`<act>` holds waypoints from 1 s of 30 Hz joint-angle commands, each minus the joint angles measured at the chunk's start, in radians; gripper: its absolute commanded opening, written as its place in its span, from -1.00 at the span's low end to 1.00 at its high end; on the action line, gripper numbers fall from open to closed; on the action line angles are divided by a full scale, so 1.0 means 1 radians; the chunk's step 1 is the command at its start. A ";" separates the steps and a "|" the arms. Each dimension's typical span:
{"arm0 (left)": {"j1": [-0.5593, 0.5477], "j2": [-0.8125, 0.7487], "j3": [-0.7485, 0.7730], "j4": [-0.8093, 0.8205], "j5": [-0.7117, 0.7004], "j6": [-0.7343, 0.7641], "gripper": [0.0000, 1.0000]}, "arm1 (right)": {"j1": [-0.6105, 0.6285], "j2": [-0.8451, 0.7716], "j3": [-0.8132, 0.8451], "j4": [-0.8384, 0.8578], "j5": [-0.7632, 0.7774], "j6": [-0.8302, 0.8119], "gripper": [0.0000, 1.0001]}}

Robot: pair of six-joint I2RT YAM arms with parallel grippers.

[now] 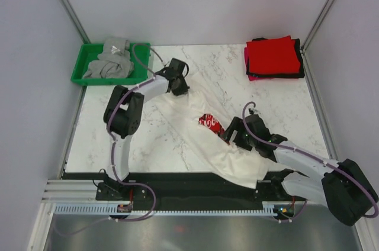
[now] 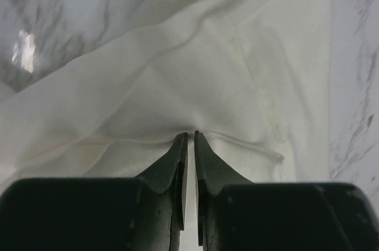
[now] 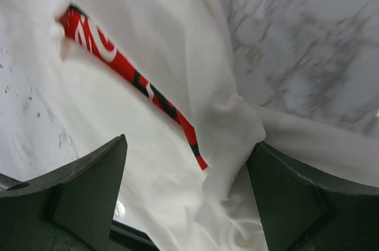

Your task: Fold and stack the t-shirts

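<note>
Okay, marble table (image 1: pixel 296 109) first. The white t-shirt (image 1: pixel 225 156) lies across the middle of it, stretched on a diagonal from far left to near right. It is rumpled, not flat, and its near end hangs over the table's near edge.

A folded stack (image 1: pixel 273 55) sits at the far right corner, red on top with black and pink edges showing under it. It is well apart from the white one. The green tray (image 1: pixel 106 80) is at the far left corner with a grey shirt (image 1: pixel 109 61) bunched inside.

The left gripper (image 2: pixel 189 135) is at the far end of the white t-shirt. Its jaws are nearly together, with a ridge of white cloth pinched at the tips. The right gripper (image 3: pixel 189 150) is at the middle of the shirt with its jaws wide apart, straddling a bunch of cloth just beside the red print (image 3: pixel 118 64). It is gripping nothing. The print is folded under, so only a strip shows.

Step, as a judgement: spreading the white t-shirt before folding. No fold is made yet.

Next move likely calls for the right jaws to close on an edge or hem, not a thick bunch. Then both arms pull apart to flatten the shirt. Pulling too hard risks the pinched fold slipping out on the left.
</note>
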 commanded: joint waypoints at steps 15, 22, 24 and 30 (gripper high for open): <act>0.049 0.276 1.030 -0.335 0.296 0.276 -0.40 | 0.494 0.092 0.510 -0.403 0.241 -0.002 0.92; 0.117 -0.227 0.596 -0.336 0.303 0.310 -0.21 | 0.398 0.226 0.791 -0.488 0.297 -0.200 0.95; 0.117 -0.409 0.378 -0.327 0.286 0.316 -0.20 | 0.324 0.306 0.858 -0.466 0.254 -0.239 0.95; 0.117 -0.807 -0.112 -0.286 0.269 0.296 -0.20 | 0.269 0.688 1.108 -0.446 0.074 -0.382 0.90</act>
